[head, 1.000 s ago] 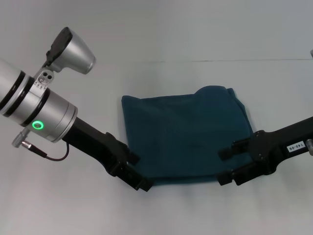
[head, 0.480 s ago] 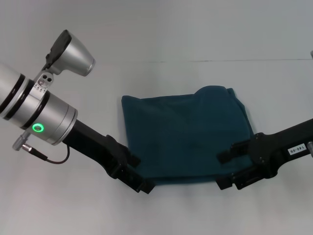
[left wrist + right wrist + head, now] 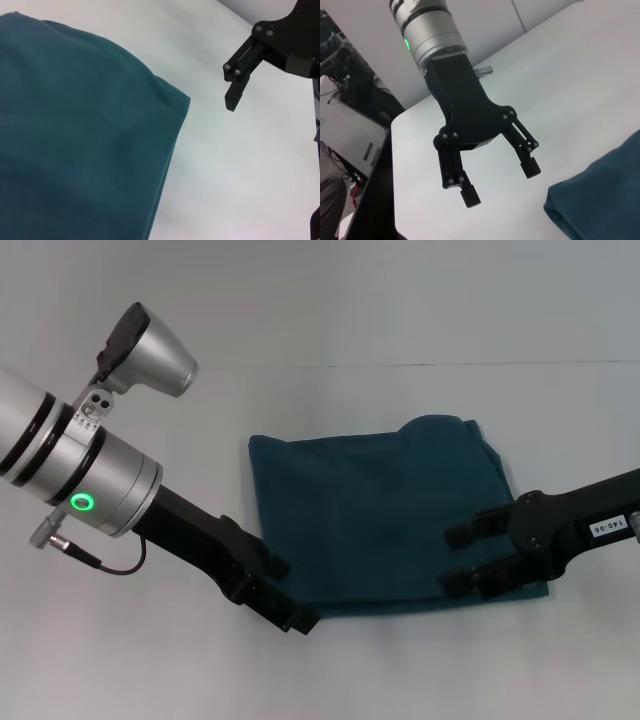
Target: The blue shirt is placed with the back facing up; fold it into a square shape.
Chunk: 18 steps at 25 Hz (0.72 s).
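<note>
Both claws spread, empty: my left gripper and right gripper flank the blue shirt's near edge, probably done folding.

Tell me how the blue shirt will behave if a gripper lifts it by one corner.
The blue shirt would probably droop and unfold: it lies in soft, rounded folded layers. It looks light, likely dragging rather than sliding whole, since its edges sag onto the table.

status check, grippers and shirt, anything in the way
Left gripper open, at the shirt's near left corner. Right gripper open, over its near right edge. Blue shirt folded, roughly square, flat on table. Nothing in the way.
</note>
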Each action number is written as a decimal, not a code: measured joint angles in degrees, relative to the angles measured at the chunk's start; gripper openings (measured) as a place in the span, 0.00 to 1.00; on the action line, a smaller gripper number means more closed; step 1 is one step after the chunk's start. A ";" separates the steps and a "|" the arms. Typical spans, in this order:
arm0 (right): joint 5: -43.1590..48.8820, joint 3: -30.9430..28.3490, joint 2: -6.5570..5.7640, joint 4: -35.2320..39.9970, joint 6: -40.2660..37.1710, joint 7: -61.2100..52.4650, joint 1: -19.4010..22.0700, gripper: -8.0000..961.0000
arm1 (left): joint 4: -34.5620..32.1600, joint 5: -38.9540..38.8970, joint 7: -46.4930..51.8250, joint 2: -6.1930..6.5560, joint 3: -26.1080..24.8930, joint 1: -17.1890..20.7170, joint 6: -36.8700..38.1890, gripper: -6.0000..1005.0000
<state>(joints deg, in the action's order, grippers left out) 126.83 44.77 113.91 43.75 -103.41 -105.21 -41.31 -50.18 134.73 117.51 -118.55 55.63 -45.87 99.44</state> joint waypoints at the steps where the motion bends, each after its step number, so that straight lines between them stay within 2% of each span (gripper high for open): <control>1: 0.05 0.08 0.00 0.00 0.06 0.00 0.00 0.95 | 0.00 -0.01 0.00 -0.01 0.00 0.00 -0.03 0.94; 18: 0.18 0.07 -0.05 0.02 0.14 0.09 0.00 0.95 | -0.21 -0.09 0.17 -0.01 0.00 0.00 -0.13 0.94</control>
<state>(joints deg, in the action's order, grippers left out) 127.01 44.83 113.85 43.78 -103.27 -105.12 -41.31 -50.39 134.64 117.69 -118.57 55.63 -45.88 99.31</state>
